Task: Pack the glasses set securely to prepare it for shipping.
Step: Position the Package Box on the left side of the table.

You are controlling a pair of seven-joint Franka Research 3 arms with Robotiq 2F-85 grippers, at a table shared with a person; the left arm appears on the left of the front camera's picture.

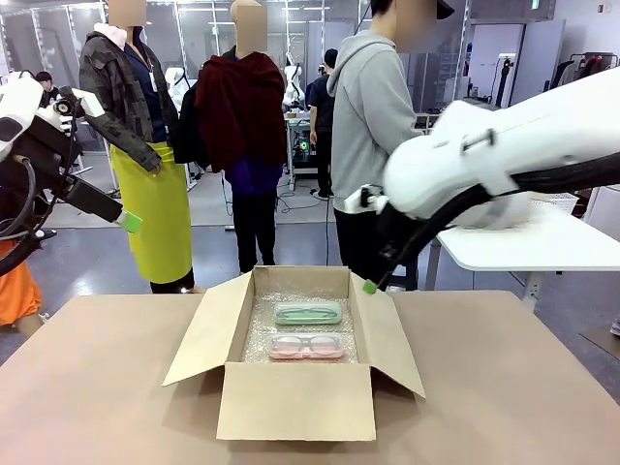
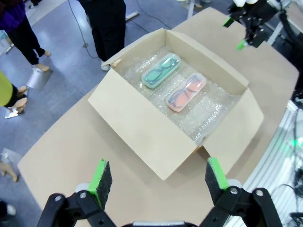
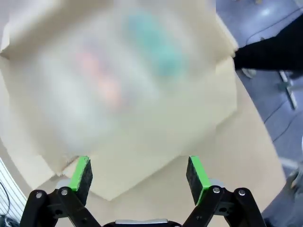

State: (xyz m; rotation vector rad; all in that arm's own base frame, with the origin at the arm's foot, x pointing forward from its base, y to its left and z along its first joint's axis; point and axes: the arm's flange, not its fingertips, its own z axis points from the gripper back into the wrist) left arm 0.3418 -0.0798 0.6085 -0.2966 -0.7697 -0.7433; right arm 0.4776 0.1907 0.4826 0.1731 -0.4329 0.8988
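Ahead of the left gripper [image 2: 158, 177] and below the right gripper [image 3: 137, 172], both spread wide and empty, the mint green case [image 2: 161, 71] and the pink case [image 2: 186, 92] are lying side by side in the cardboard box [image 2: 142, 127]. Closing is probably coming next: folding the flaps [image 1: 206, 334] shut.

- We are seeing a mint green case [image 1: 307, 313], at twelve o'clock from a translucent pink case [image 1: 306, 346].
- We are noting a brown box [image 1: 295, 402] with bubble-patterned lining [image 1: 260, 334].
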